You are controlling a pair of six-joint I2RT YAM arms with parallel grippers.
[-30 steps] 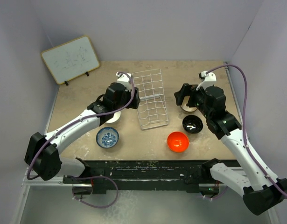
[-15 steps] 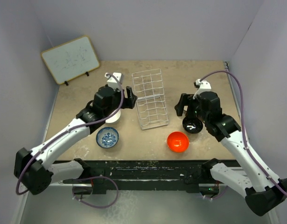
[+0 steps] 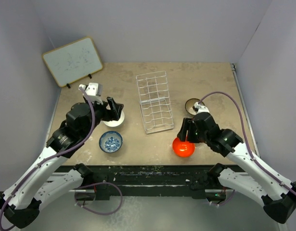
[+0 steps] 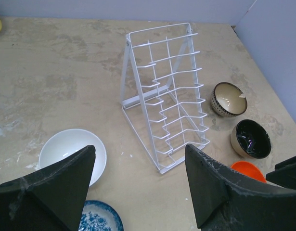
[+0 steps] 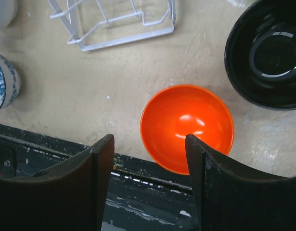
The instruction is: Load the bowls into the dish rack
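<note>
The white wire dish rack [image 3: 155, 103] [image 4: 162, 110] stands mid-table with nothing in it. Left of it, my left gripper [image 3: 115, 109] [image 4: 139, 159] hangs open and holds nothing, above the plain white bowl [image 3: 114, 121] [image 4: 70, 151]. The blue-and-white bowl [image 3: 110, 142] [image 4: 99, 219] lies nearer the front. My right gripper [image 3: 183, 132] [image 5: 148, 139] hovers open over the orange-red bowl [image 3: 183, 148] [image 5: 186, 127], with nothing between its fingers. The black bowl [image 5: 265, 53] [image 4: 251, 138] sits just beyond, hidden under the arm in the top view. The brown-inside bowl [image 3: 192, 105] [image 4: 228, 99] is behind it.
A wood-framed whiteboard [image 3: 73, 60] leans at the back left. The table's dark front edge [image 3: 152, 171] [image 5: 138, 187] runs right below the orange-red bowl. Grey walls close in the left, back and right sides.
The right arm has drawn back toward the near edge. The right gripper moved from the brown-inside bowl to above the orange-red bowl, its jaws narrowing. The left gripper swung left, away from the rack.
</note>
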